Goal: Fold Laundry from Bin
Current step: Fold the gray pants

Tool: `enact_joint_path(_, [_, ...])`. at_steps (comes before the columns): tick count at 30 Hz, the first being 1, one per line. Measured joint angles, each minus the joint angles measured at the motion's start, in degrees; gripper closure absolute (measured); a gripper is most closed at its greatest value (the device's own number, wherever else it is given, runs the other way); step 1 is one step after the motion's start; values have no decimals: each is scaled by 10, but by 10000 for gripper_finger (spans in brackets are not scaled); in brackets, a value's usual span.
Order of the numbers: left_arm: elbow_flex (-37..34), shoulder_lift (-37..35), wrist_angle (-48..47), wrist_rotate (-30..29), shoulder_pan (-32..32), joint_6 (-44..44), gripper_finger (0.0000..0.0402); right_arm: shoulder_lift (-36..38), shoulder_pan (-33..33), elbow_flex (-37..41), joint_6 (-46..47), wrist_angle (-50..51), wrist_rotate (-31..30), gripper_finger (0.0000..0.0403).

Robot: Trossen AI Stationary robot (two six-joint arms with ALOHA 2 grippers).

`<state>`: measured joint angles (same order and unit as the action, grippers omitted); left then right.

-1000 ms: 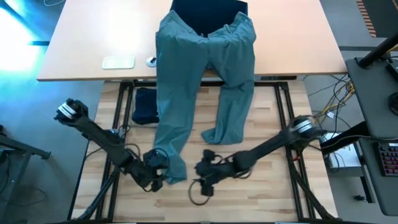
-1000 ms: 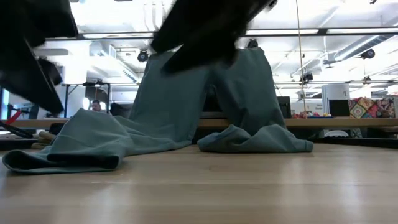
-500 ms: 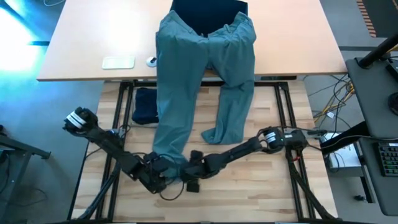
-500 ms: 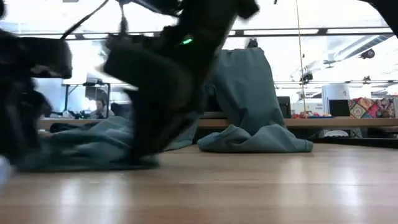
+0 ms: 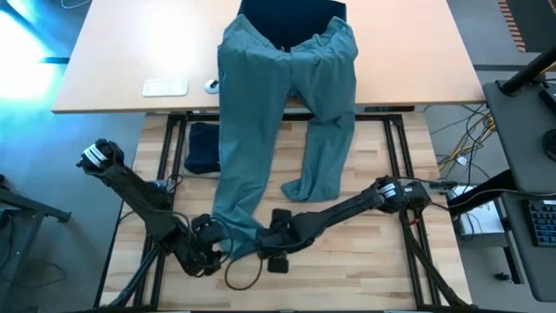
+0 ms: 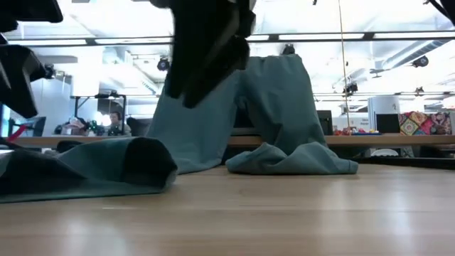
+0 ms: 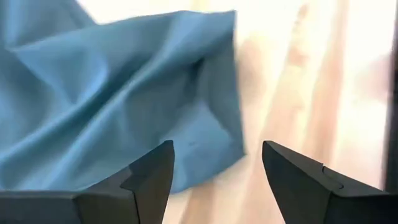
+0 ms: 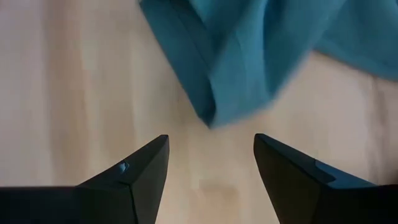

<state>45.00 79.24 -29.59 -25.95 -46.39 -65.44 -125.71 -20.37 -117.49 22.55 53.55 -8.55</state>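
Teal-green trousers (image 5: 287,96), part of the laundry, hang out of the navy bin (image 5: 291,10) on the far desk, and their legs run down onto the near wooden table (image 5: 373,252). The left leg's hem (image 5: 243,242) lies near the front edge, and the right leg's hem (image 5: 306,187) lies farther back. My left gripper (image 7: 214,168) stands open just left of the left hem (image 7: 205,143). My right gripper (image 8: 211,155) stands open just right of it, with the hem's corner (image 8: 214,112) ahead of its fingers. A navy garment (image 5: 202,148) lies at the table's far left.
The far desk (image 5: 104,61) carries a small white flat device (image 5: 165,86). A dark cable loop (image 5: 245,274) hangs from my right gripper above the wood near the front edge. Bare wood (image 6: 298,213) shows to the right of the legs. A second desk (image 5: 530,130) stands at the right.
My right gripper has stayed by the left leg's hem, turning. My left gripper dipped at the hem and came back up a little. The hem end now lies bunched up higher instead of flat.
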Motion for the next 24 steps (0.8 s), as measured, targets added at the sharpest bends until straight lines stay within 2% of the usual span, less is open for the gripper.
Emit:
enact_joint_path(4, [6,15,-16,-12,-1,-37,175,0,-4,-2,8,-15,0,172])
enact_joint_path(11, [7,99,84,-52,-5,-40,174,0,-16,-1,35,4,0,172])
enact_joint_path(13, [14,134,67,-54,-1,-45,174,0,-19,-1,44,7,1,172])
enact_joint_path(16, [31,181,-4,-39,9,-99,181,3,-24,-1,49,24,0,172])
enact_joint_path(18, [47,201,-33,-29,10,-119,202,10,-26,-1,65,49,0,172])
enact_joint_path(20, [63,208,-52,-19,10,-128,244,23,-28,-1,79,80,0,172])
enact_joint_path(24, [117,198,-81,14,-11,-124,366,55,-29,-1,84,138,-2,172])
